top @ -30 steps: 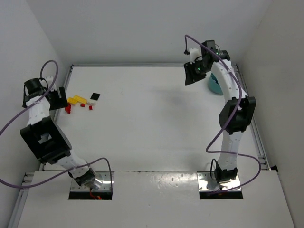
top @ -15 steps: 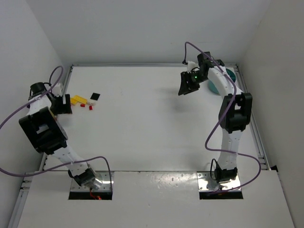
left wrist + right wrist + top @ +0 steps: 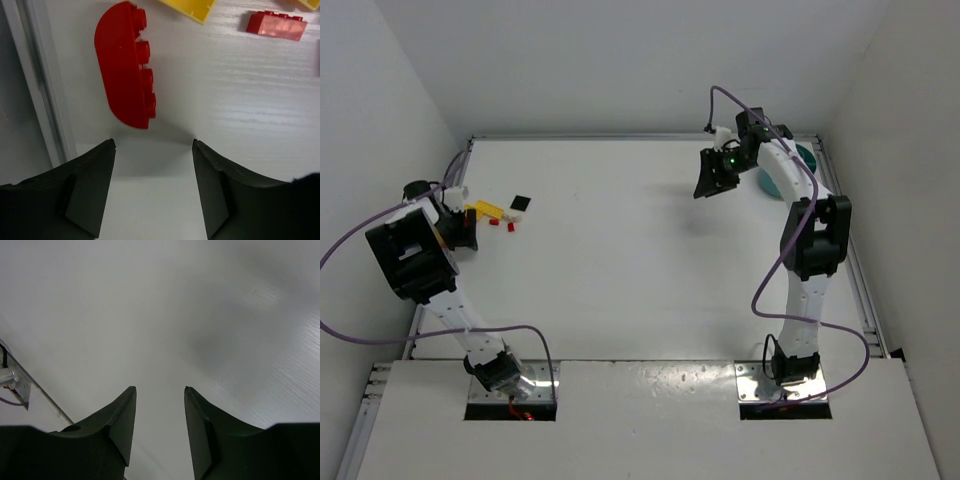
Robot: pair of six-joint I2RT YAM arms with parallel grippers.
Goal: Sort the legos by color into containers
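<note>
Kai: Left claw status?
Me: I have the left gripper [image 3: 153, 145] low over the white table [image 3: 620, 260], at the far left edge by the rail [image 3: 35, 85]. The jaws are apart with nothing between them.
Kai: Bricks?
Me: A red plastic brick with one rounded side [image 3: 125, 65] lies on its side just ahead of the fingertips [image 3: 102, 157]. It's nearer the rail-side finger and touches neither one. Past it I see the corner of a flat yellow plate [image 3: 187, 7] and a small red rectangular brick [image 3: 276, 25]. Overhead also shows a flat black square piece [image 3: 520, 203], just right of the yellow one. All are loose on the table.
Kai: Tub?
Me: The round teal plastic tub [image 3: 772, 182] sits in the far right corner, well apart from the bricks and half hidden behind the right arm [image 3: 810, 240]. I can't tell what's in its compartments.
Kai: Right claw?
Me: The right gripper [image 3: 159, 389] hangs above the table, near the tub on its left side. Its jaws are apart and empty.
</note>
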